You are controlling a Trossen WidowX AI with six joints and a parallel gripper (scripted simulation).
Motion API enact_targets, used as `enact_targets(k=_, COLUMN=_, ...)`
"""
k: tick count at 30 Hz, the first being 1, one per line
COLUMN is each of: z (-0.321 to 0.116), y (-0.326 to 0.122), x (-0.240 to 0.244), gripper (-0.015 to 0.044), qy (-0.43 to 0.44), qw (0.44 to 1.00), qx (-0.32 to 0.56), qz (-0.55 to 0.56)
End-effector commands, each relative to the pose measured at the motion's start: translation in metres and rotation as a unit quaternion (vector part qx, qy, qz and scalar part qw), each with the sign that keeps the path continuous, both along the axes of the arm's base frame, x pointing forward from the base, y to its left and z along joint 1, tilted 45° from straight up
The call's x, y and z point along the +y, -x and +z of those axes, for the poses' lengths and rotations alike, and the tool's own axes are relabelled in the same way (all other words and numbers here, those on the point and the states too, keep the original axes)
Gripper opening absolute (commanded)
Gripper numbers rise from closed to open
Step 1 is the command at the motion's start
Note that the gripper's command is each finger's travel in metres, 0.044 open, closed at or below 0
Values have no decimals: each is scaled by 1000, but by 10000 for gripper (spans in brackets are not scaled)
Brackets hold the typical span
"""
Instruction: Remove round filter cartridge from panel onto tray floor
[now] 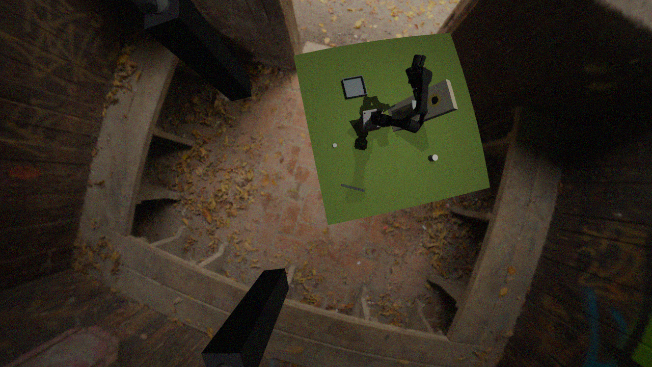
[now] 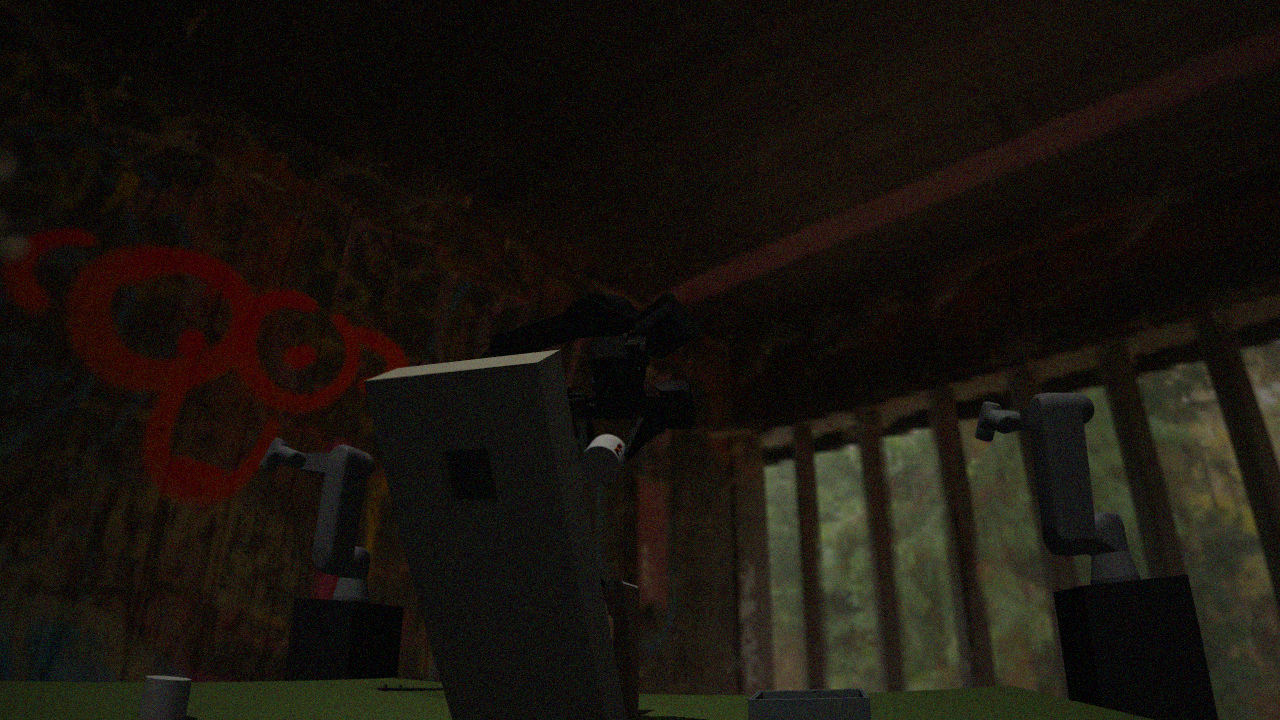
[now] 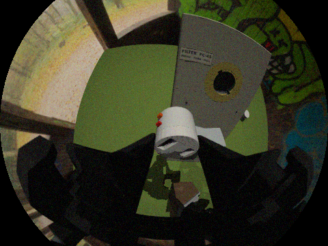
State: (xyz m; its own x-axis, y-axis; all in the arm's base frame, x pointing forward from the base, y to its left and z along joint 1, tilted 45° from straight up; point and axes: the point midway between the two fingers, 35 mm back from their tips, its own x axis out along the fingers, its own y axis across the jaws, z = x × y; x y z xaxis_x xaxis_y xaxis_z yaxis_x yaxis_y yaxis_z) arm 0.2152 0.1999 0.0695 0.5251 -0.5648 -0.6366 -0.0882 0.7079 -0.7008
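The filter cartridge (image 3: 178, 119) (image 2: 605, 445) is a white cylinder with two red-orange marks on its side. It is out of the panel. My gripper (image 3: 176, 138) is shut on it, one black finger on each side. Its slotted face points toward the wrist camera. The tilted grey service panel (image 1: 445, 93) (image 2: 528, 555) (image 3: 196, 85) stands beyond the cartridge in the wrist view, with its round socket (image 3: 223, 83) (image 1: 434, 99) empty inside a yellow ring. The tray (image 1: 354, 87) (image 2: 810, 706) is shallow, dark-rimmed and empty, away from the cartridge. Finger contact is hidden in the top view.
A small white-topped cylinder (image 1: 434, 157) (image 2: 165, 696) (image 3: 247, 114) stands on the green mat (image 1: 391, 182). A smaller white disc (image 1: 334, 145) and a dark thin strip (image 1: 352, 187) lie farther off. The arm (image 1: 424, 98) passes over the panel in the top view.
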Motion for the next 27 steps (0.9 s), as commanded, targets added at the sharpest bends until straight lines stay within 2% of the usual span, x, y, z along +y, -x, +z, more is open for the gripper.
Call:
enact_targets(k=1, z=-19, y=13, x=11, gripper=0, qy=4, qw=998, qx=50, qz=38)
enact_targets(k=10, z=-70, y=51, x=41, gripper=0, qy=12, qw=968, qx=190, qz=163)
enact_targets(k=19, z=-117, y=95, x=68, gripper=0, qy=13, qw=901, qx=309, qz=304)
enact_targets(k=23, z=-135, y=114, x=77, gripper=0, qy=12, qw=861, qx=352, qz=367)
enact_targets(k=27, z=-138, y=118, x=79, gripper=0, qy=11, qw=854, qx=359, qz=377)
